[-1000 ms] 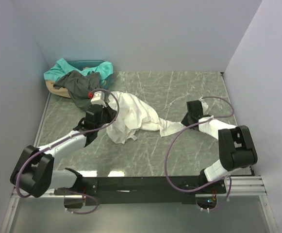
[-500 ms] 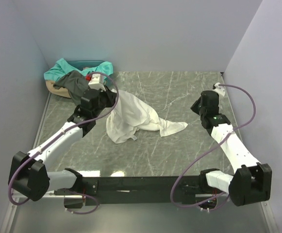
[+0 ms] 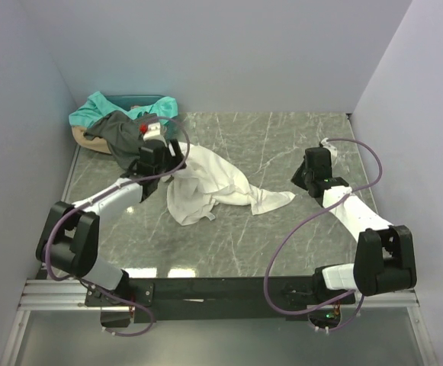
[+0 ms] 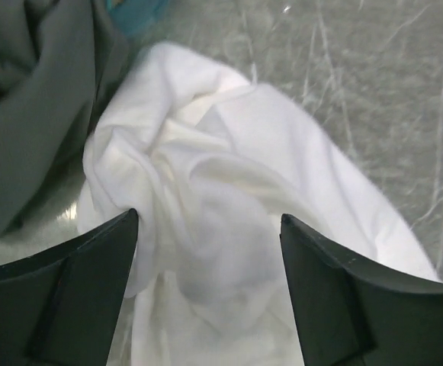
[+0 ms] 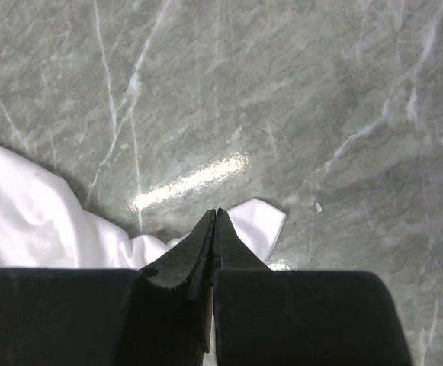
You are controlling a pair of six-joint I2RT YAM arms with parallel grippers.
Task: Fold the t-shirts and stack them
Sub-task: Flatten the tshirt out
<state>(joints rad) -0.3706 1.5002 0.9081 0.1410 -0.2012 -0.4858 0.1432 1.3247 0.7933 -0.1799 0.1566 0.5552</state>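
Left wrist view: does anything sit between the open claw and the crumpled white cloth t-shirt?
Nothing visible does. The left claw hangs open directly over the crumpled white cloth t-shirt. The dark grey cloth t-shirt lies beside it, outside the claw's gap.

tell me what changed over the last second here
The right gripper pulled back from the white shirt's right corner, then eased partway back; it is shut, empty. The left gripper swung toward the back, opening above the white shirt. The dark grey shirt and teal shirt stayed put.
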